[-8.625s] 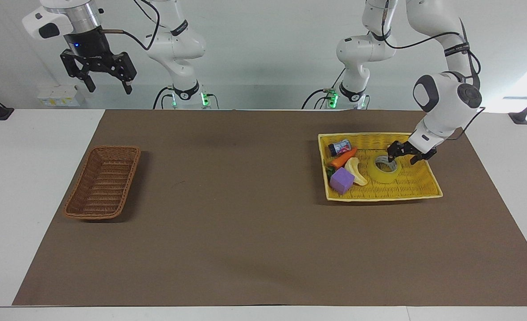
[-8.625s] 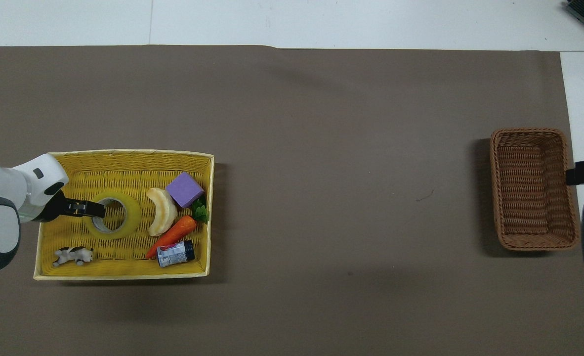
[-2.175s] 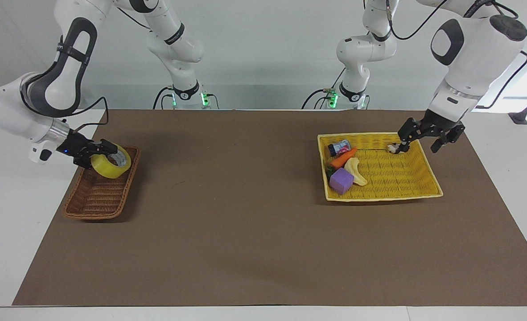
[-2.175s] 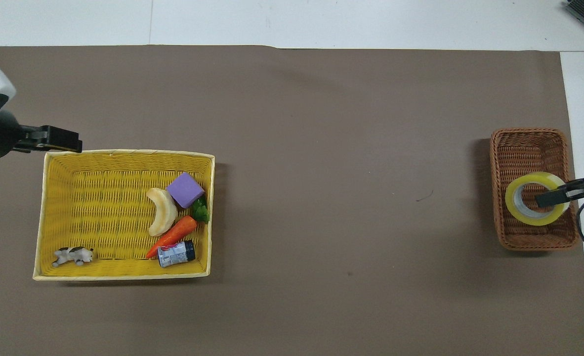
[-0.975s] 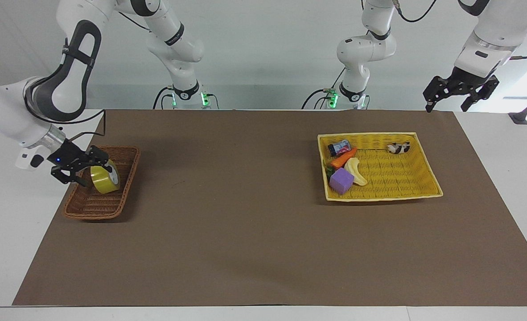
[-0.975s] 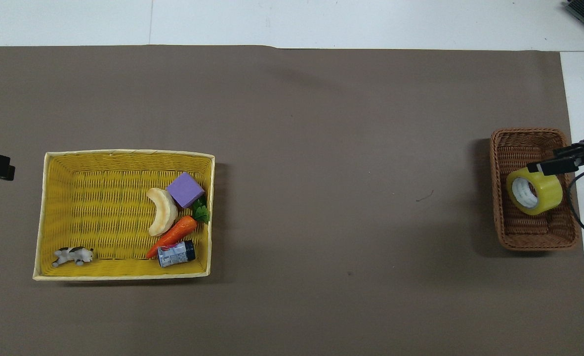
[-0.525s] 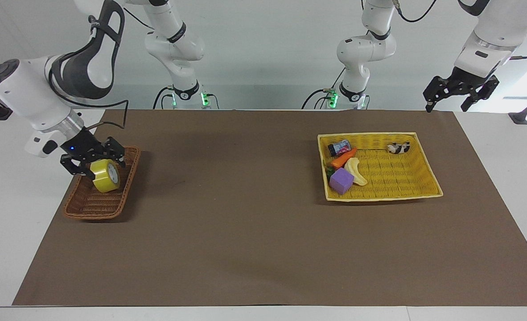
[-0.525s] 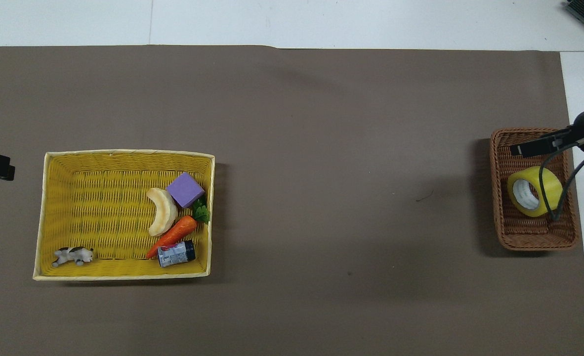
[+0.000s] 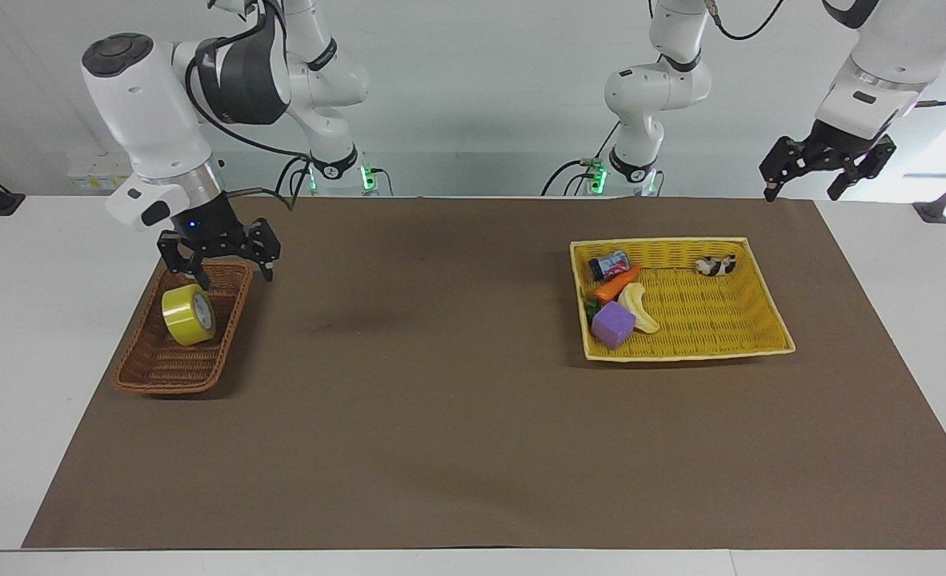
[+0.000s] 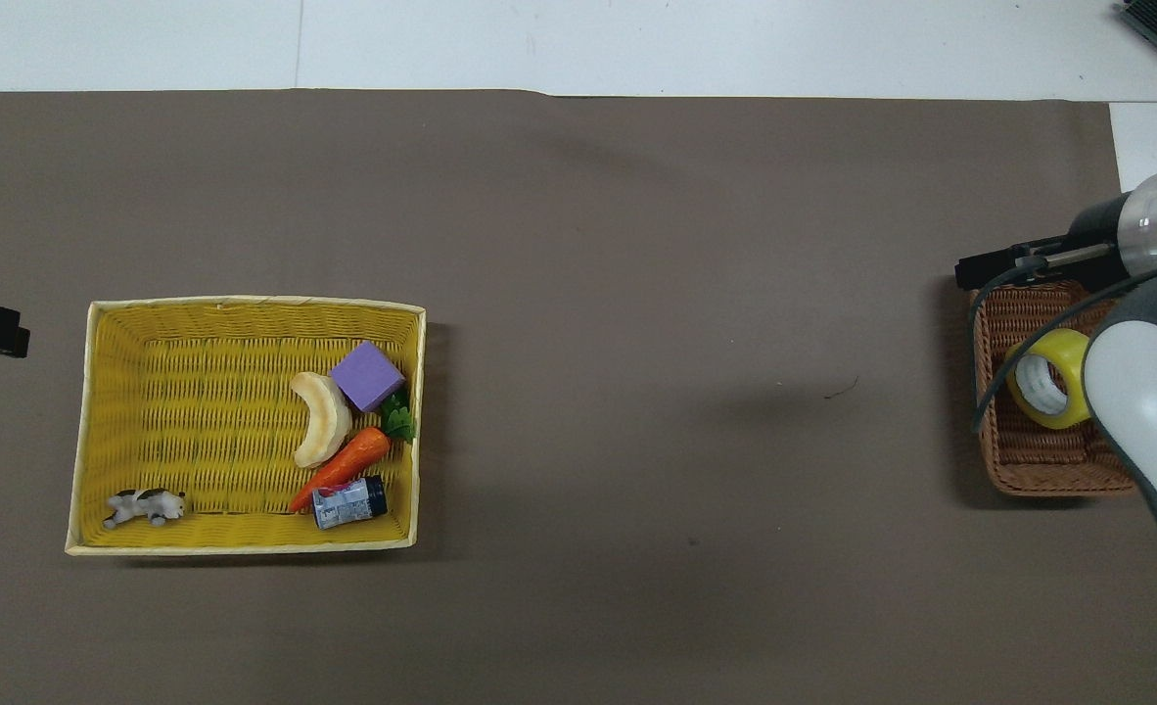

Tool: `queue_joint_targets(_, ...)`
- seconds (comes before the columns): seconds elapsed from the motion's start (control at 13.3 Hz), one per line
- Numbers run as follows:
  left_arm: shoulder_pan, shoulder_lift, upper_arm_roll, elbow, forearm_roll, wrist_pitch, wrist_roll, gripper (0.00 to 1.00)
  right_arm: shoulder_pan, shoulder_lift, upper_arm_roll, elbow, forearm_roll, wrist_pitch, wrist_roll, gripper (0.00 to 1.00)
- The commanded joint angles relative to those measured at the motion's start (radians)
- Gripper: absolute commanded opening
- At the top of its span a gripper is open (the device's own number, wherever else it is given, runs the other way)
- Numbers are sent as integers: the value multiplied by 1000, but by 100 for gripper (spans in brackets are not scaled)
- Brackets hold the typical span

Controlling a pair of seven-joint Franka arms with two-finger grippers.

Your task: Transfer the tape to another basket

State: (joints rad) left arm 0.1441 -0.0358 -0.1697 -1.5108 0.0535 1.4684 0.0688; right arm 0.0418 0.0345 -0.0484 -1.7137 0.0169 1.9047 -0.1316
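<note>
The yellow tape (image 9: 189, 315) rests tilted on its edge inside the brown wicker basket (image 9: 146, 376) at the right arm's end of the table. It also shows in the overhead view (image 10: 1048, 390), in the same basket (image 10: 1029, 470). My right gripper (image 9: 221, 268) is open and empty, raised over the basket's rim and apart from the tape; the overhead view shows it too (image 10: 992, 266). My left gripper (image 9: 801, 190) is open and empty, held high beside the yellow tray at the left arm's end, waiting.
The flat yellow tray (image 9: 681, 357) holds a purple cube (image 9: 613, 323), a pale banana (image 9: 639, 308), a carrot (image 9: 617, 282), a small can (image 9: 610, 263) and a toy cow (image 9: 713, 265). A brown mat (image 9: 441, 400) covers the table.
The tape went from the yellow tray into the brown basket. My right gripper let go of it and has risen. My left gripper rose away from the tray and now holds still.
</note>
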Motion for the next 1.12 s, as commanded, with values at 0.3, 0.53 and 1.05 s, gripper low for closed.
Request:
queue_joint_targets(0.3, 8, 1, -7, 6, 17, -11, -4, 100, -23, -62, -24, 180, -63, -288, 147, 100)
queue_joint_targets(0.53, 8, 2, -5, 6, 17, -11, -4, 100, -37, -119, -16, 152, -84, -294, 153, 100)
queue_joint_targets(1.05, 8, 2, -7, 6, 17, -11, -4, 100, -31, -156, 2, 112, -75, -332, 242, 100)
